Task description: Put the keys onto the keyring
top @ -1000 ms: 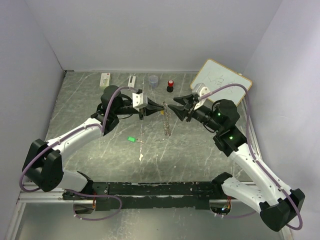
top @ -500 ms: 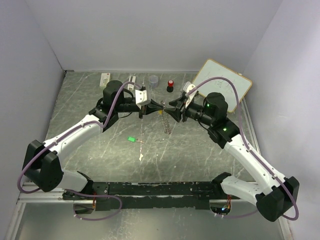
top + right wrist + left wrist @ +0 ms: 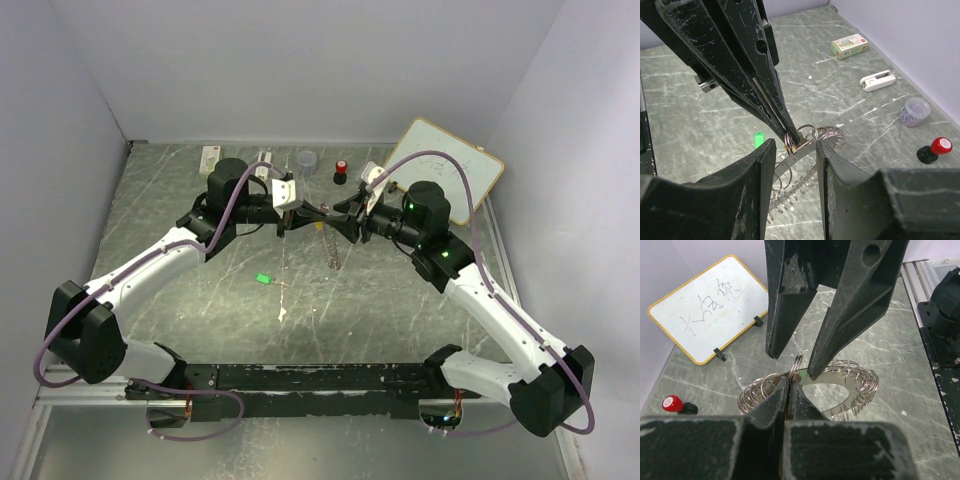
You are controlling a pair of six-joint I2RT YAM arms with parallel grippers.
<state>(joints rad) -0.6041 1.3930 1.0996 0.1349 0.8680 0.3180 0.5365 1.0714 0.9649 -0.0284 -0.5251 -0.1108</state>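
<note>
left wrist view: left gripper (image 3: 788, 383) clamps the keyring (image 3: 856, 385) rim. right gripper (image 3: 794, 366) jaws stand narrowly apart around one loop (image 3: 797, 362).

left gripper (image 3: 314, 211): tip to tip with right gripper (image 3: 338, 213), raised over the back half of the table (image 3: 180, 210)
keyring (image 3: 331, 243): silver, dangling edge-on just below the 2 meeting tips
green key (image 3: 263, 279): flat on the table, well apart from the keyring, toward the left arm
back row, 4 items: white box (image 3: 210, 158), white stapler (image 3: 264, 162), grey cup (image 3: 307, 159), red-capped knob (image 3: 341, 172)
whiteboard (image 3: 450, 165): back right corner, set at an angle, partly behind the right arm's cable
</note>
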